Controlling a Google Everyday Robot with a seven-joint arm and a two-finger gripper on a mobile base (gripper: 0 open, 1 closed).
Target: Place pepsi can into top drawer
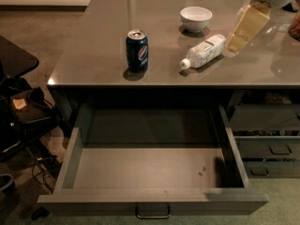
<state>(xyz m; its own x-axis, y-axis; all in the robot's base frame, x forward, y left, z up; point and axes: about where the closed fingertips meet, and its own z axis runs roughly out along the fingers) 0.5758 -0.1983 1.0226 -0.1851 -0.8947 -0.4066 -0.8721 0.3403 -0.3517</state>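
Camera view: pepsi can [137, 50] upright on the grey counter [89, 55], near the front edge, silver top up and logo turned toward the camera. Below and in front of the can, top drawer [154, 201] pulled wide open, with nothing to be seen on its floor and a small pull handle [152, 213] on its front. Right of the can and a little apart from it, a white plastic bottle [204, 50] on its side, cap end pointing back toward the can. Behind and to the right of the can, a white bowl [196, 18]. Farther right of the can than the bottle, gripper [236, 41] hanging just past the bottle's base, well apart from the can; no telling whether open or closed, being partly cut off and seen from one side only. As for handling: stiff enough down its length, but thin-walled, so easy to dent under a hard squeeze. Smooth, slick metal sides, so prone to slipping under a weak one. Possibly opened at the top, though too small to say, so best kept upright. Best taken across the round body at mid-height. Likely to topple if nudged near the rim. Judged not yet begun on the grasp: must first pass leftward over the bottle to reach the can.
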